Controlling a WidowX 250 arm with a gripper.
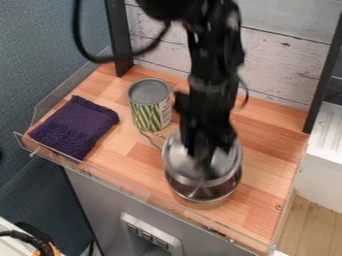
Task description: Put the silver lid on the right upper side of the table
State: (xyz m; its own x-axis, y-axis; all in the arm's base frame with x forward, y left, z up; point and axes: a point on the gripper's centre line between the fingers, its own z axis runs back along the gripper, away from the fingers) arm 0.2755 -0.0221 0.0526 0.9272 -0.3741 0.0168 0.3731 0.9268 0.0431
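The black gripper (202, 152) hangs over the silver lid (177, 159), right above its middle; the spread of its fingertips is blurred. The lid is on top of a silver pot (206, 202), near the front middle of the wooden table (267, 165). Part of the lid is hidden behind the gripper. Whether the gripper touches the lid's knob cannot be told.
A can with a green striped label (151, 111) stands behind the pot, to the left. A dark purple cloth (75, 127) lies at the left. A low clear rim (143, 191) runs along the front edge, and dark posts (119, 40) rise at the back.
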